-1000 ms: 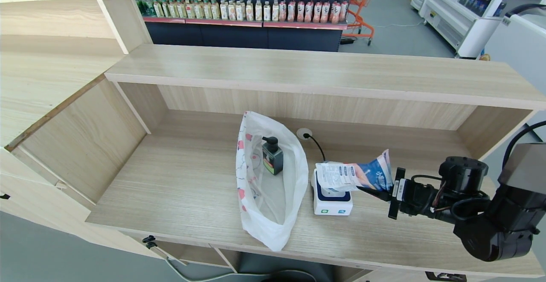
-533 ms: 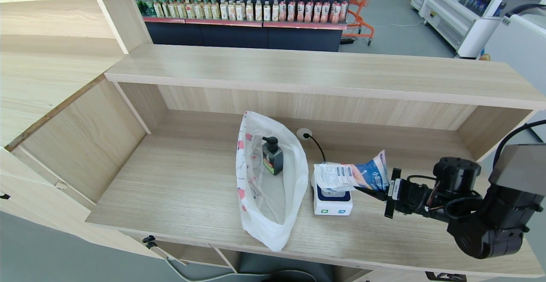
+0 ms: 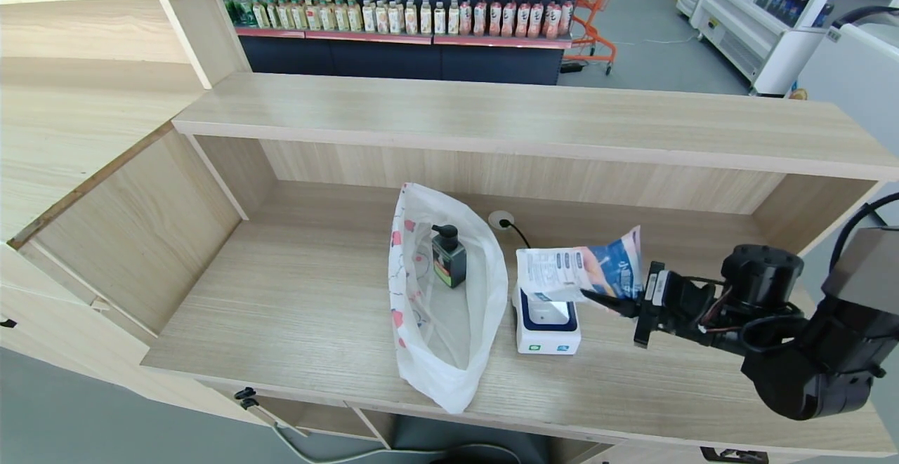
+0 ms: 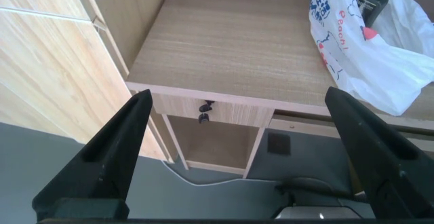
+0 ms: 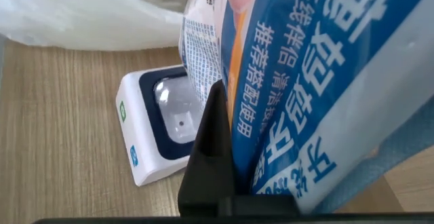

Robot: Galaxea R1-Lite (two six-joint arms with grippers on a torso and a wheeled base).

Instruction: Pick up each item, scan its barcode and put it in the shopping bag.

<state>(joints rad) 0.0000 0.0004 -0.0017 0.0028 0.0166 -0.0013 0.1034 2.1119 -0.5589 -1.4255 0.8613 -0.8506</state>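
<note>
My right gripper point(image 3: 612, 300) is shut on a blue and white packet point(image 3: 579, 269), holding it just above the white barcode scanner point(image 3: 547, 323) on the counter. In the right wrist view the packet point(image 5: 319, 81) hangs close before the camera, with the scanner point(image 5: 163, 125) below it. Left of the scanner lies the open white shopping bag point(image 3: 421, 352) with a dark pump bottle point(image 3: 448, 256) standing inside. My left gripper point(image 4: 237, 156) hangs open off the counter's front edge, with the bag point(image 4: 366, 54) farther off.
The wooden counter point(image 3: 295, 302) has a raised back shelf point(image 3: 491, 116) and side walls. A black cable point(image 3: 520, 238) runs from a round hole behind the scanner. Bottle shelves point(image 3: 393, 18) and coolers stand in the room behind.
My right gripper has lifted the packet a little higher above the scanner and shifted slightly; the scanner's window shows more. The bag and bottle have not moved.
</note>
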